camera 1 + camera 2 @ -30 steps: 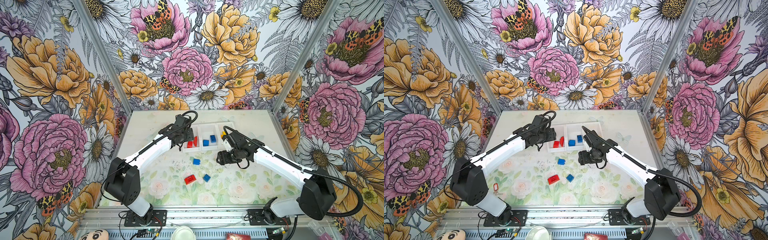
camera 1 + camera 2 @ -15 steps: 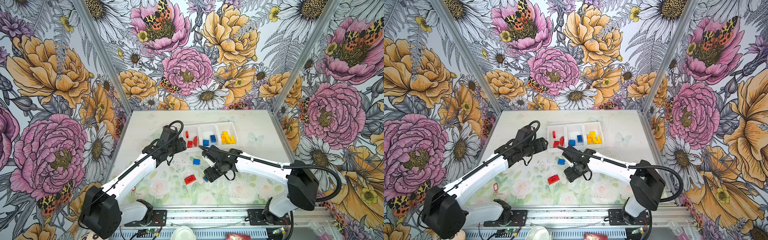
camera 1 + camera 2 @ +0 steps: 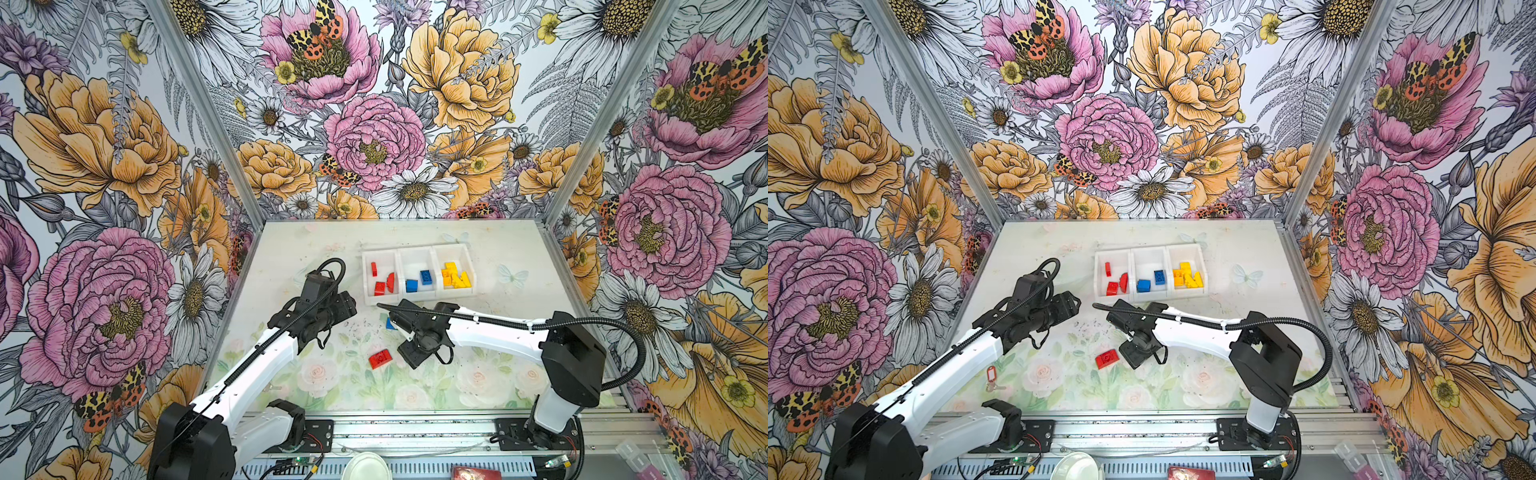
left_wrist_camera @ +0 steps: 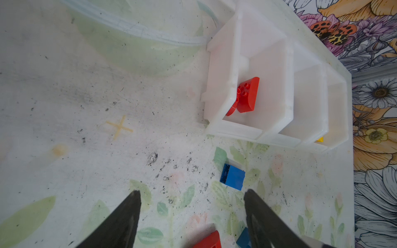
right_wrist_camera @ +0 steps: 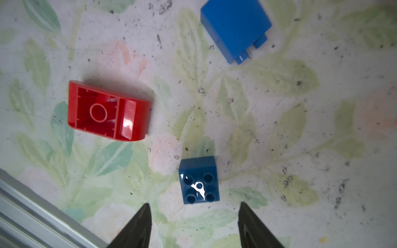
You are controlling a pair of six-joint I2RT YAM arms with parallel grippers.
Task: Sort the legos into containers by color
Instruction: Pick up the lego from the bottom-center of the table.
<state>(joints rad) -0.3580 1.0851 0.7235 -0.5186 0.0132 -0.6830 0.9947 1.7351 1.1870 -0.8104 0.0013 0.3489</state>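
The containers (image 3: 417, 296) (image 3: 1150, 297) are three joined white bins at the table's far side, holding red, blue and yellow legos from left to right. Loose legos lie nearer: an upside-down red brick (image 3: 380, 358) (image 5: 108, 111), a larger blue brick (image 4: 232, 176) (image 5: 235, 28) and a small blue brick (image 5: 199, 180), studs up. My right gripper (image 5: 194, 204) (image 3: 411, 357) is open just above the small blue brick, which sits a little beyond its fingertips and is hidden under it in both top views. My left gripper (image 4: 191, 191) (image 3: 347, 307) is open and empty, left of the bins.
A red lego (image 4: 247, 95) rests against the near wall of the left bin. An aluminium rail (image 5: 32, 214) runs along the table's front edge, close to the right gripper. A red key tag (image 3: 991, 374) lies by the left arm. Floral walls close in three sides.
Both arms have come away from the bins toward the front. The right gripper has swung down over the loose bricks. The left gripper has drawn back left of the red bin.
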